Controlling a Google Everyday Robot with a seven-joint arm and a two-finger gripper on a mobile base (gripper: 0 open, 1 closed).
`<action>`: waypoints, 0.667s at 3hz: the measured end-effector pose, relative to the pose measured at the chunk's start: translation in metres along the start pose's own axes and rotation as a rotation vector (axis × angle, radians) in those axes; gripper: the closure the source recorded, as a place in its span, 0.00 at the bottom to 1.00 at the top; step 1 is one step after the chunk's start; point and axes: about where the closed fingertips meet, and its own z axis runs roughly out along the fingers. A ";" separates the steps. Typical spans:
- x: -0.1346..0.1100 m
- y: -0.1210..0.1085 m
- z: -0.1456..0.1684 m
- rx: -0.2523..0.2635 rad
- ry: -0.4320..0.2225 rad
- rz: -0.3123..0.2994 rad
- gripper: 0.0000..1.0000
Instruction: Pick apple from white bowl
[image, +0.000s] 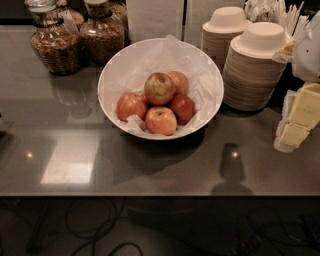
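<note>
The apple (159, 88), the largest one, mottled dull red over olive-yellow, sits on top of the pile in the middle of the white bowl (111, 70). The bowl is wide, lined with crinkled white paper, and stands on the dark glossy counter at centre back. Several other apples lie around it: a smaller one with a yellow stem patch (161, 121) in front, and red ones at the left (131, 106) and right (183, 108). My gripper (296, 122), with pale yellow parts under a white arm, hangs at the right edge, well to the right of the bowl and holding nothing.
Two stacks of tan disposable bowls (256, 67) stand right of the white bowl, close to my gripper. Two glass jars (54, 45) of snacks stand at the back left. The counter's front edge (150, 194) runs across below, with cables on the floor beneath.
</note>
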 end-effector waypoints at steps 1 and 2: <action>0.000 0.000 0.000 0.000 0.000 0.000 0.00; -0.016 -0.008 0.001 0.018 -0.038 -0.029 0.00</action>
